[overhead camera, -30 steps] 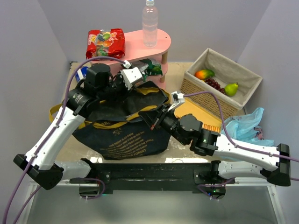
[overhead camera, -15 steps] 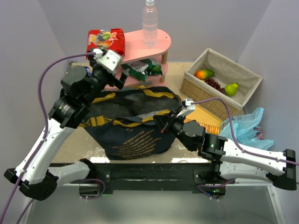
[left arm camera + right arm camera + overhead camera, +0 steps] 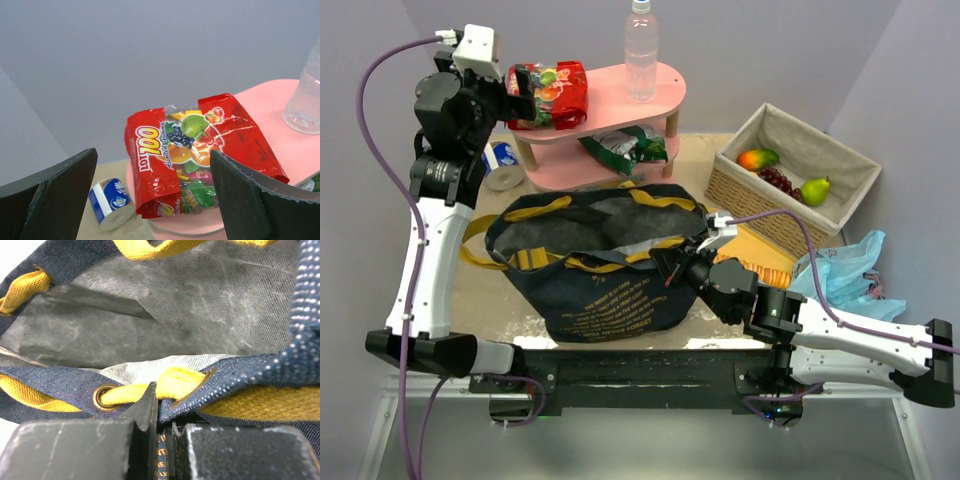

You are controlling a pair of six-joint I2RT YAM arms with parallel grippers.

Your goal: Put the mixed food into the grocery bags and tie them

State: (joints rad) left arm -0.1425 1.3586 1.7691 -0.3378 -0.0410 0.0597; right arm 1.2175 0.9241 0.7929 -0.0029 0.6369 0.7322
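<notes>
The red snack pack (image 3: 548, 92) (image 3: 195, 150) lies on the pink shelf's top tier. My left gripper (image 3: 535, 97) (image 3: 152, 155) hovers open just in front of it, holding nothing. The water bottle (image 3: 641, 50) (image 3: 305, 95) stands upright on the same tier. The navy denim tote (image 3: 600, 280) sits mid-table with its mouth wide open. My right gripper (image 3: 672, 262) (image 3: 165, 405) is shut on its near rim beside a brass eyelet. Green crisp bags (image 3: 625, 148) lie on the lower tier. Orange bread (image 3: 760, 262) lies right of the tote, next to the light-blue carrier bag (image 3: 845, 265).
A wicker basket (image 3: 725, 185) at the back right holds the mango (image 3: 755, 158), grapes (image 3: 780, 180) and pear (image 3: 815, 190). The pink shelf (image 3: 620, 95) stands at the back. A small blue-and-white roll (image 3: 500, 158) (image 3: 110, 200) lies on the table left of the shelf.
My left gripper opened, let go of the tote's far rim and rose up and left to the snack pack. The tote's mouth spread wider. The right gripper kept its grip.
</notes>
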